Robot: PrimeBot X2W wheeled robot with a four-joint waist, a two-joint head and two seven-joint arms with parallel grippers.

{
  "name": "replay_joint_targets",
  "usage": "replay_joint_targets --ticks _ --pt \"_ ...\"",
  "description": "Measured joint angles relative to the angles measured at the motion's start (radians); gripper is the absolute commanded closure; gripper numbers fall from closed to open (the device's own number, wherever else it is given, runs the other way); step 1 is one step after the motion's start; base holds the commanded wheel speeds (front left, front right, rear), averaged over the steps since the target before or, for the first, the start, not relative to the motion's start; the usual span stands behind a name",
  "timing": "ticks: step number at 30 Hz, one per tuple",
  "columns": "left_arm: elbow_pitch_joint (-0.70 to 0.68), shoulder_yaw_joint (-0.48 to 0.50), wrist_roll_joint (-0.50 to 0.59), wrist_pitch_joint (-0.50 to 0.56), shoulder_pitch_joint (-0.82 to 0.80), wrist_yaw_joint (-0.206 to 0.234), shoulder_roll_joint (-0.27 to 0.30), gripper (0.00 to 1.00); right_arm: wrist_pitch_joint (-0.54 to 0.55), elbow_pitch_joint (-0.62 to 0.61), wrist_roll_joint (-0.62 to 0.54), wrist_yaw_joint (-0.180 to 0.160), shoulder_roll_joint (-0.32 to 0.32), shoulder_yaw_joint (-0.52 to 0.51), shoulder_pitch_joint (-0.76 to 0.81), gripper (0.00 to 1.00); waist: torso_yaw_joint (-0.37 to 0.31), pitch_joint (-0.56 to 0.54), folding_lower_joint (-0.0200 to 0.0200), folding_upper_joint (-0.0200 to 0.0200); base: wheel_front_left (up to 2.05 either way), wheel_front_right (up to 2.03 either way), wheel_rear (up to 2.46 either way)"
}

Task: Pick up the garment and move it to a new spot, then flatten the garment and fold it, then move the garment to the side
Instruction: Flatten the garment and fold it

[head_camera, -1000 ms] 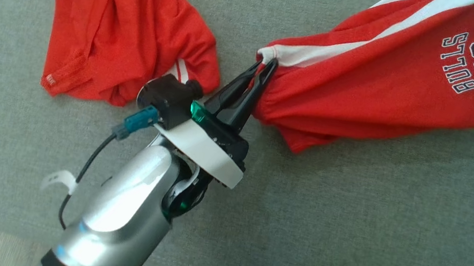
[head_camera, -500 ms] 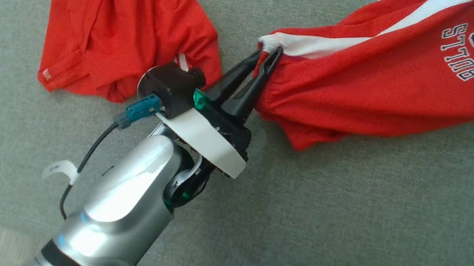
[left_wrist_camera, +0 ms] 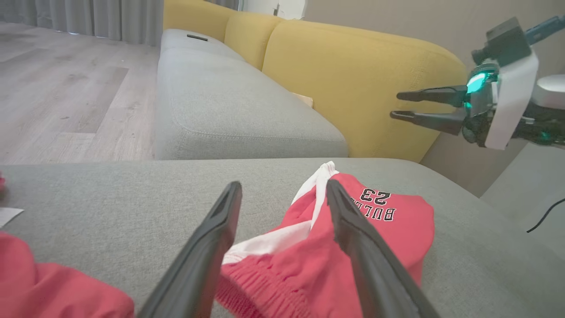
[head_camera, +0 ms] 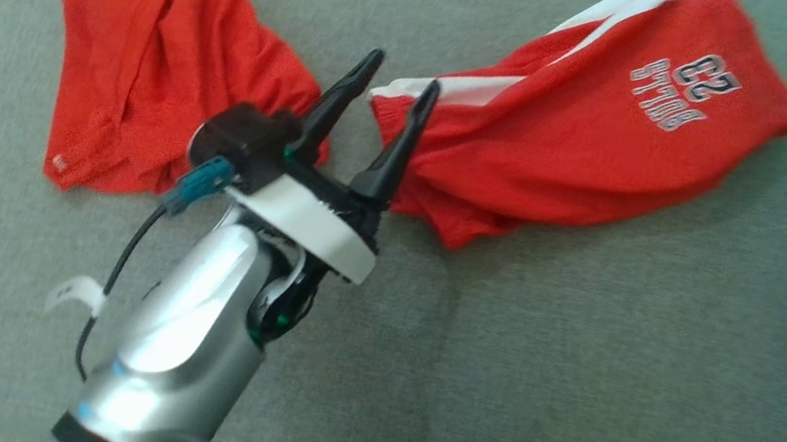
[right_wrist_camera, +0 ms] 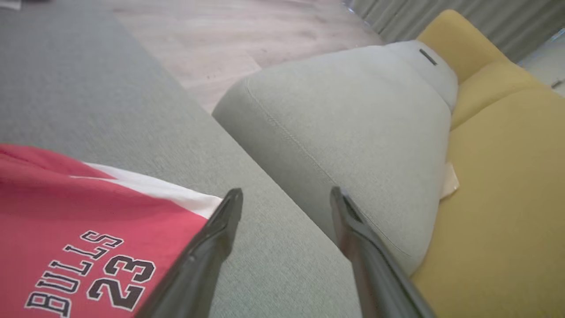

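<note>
The garment (head_camera: 585,147) is a pair of red shorts with a white side stripe and "BULLS 23" print, lying loose on the grey cushion (head_camera: 574,351). My left gripper (head_camera: 404,72) is open just above its elastic waistband, and nothing is between the fingers. In the left wrist view the waistband (left_wrist_camera: 265,282) lies below the spread left gripper (left_wrist_camera: 282,185). My right gripper (right_wrist_camera: 286,191) is also open, raised over the cushion past the garment's (right_wrist_camera: 66,212) printed end. The left wrist view shows the right gripper (left_wrist_camera: 395,105) hanging in the air, apart from the cloth.
A second red garment (head_camera: 155,68) lies crumpled to the left of my left gripper. The cushion's front edge runs along the bottom of the head view. Beyond are another grey seat (left_wrist_camera: 229,101), yellow backrests (left_wrist_camera: 362,88) and a wooden floor (left_wrist_camera: 66,88).
Both grippers have opened and let go of the shorts. The shorts, stretched between them before, now lie slack on the cushion. The head camera has shifted a little.
</note>
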Motion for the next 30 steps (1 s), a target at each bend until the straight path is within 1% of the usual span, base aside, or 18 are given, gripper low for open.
replay_joint_targets --ticks 2,5,10,14,19,22,26,30 --pt "0.002 0.021 0.006 0.0 0.022 0.0 0.001 0.0 -0.038 0.026 0.028 0.0 0.021 -0.026 0.025 0.0 -0.017 -0.026 0.0 0.0 0.0 0.0 0.0" --pt "-0.001 0.063 0.021 0.0 0.046 -0.001 0.0 0.0 -0.103 0.06 0.086 0.0 0.056 -0.091 0.068 0.0 -0.044 -0.064 0.0 0.0 0.0 0.0 0.0" --pt "-0.028 0.136 0.032 0.0 0.083 -0.001 0.0 0.0 -0.201 0.099 0.126 0.0 0.122 -0.186 0.138 0.0 -0.092 -0.128 0.0 0.0 0.0 0.0 0.0" --pt "-0.05 0.184 0.04 0.0 0.124 0.001 0.0 0.0 -0.239 0.108 0.132 0.0 0.171 -0.257 0.219 0.0 -0.125 -0.177 0.0 0.0 0.0 0.0 0.0" --pt "-0.067 0.23 0.04 0.0 0.165 0.009 0.0 0.0 -0.258 0.1 0.128 0.0 0.227 -0.406 0.325 0.0 -0.162 -0.229 0.0 0.0 0.0 0.0 0.0" --pt "-0.084 0.244 0.039 0.0 0.196 0.01 0.0 0.0 -0.259 0.055 0.091 0.0 0.263 -0.544 0.405 0.0 -0.18 -0.255 -0.0001 0.0 0.0 0.0 0.0" --pt "-0.099 0.262 0.04 0.0 0.249 0.012 0.0 0.0 -0.259 -0.035 -0.014 0.0 0.322 -0.741 0.554 0.0 -0.198 -0.286 -0.0001 0.0001 0.0 0.0 0.0" --pt "-0.108 0.265 0.041 0.0 0.306 0.019 0.001 0.0 -0.259 -0.117 -0.136 0.0 0.417 -0.912 0.743 0.0 -0.207 -0.311 -0.0001 0.0 0.0 0.0 0.0"
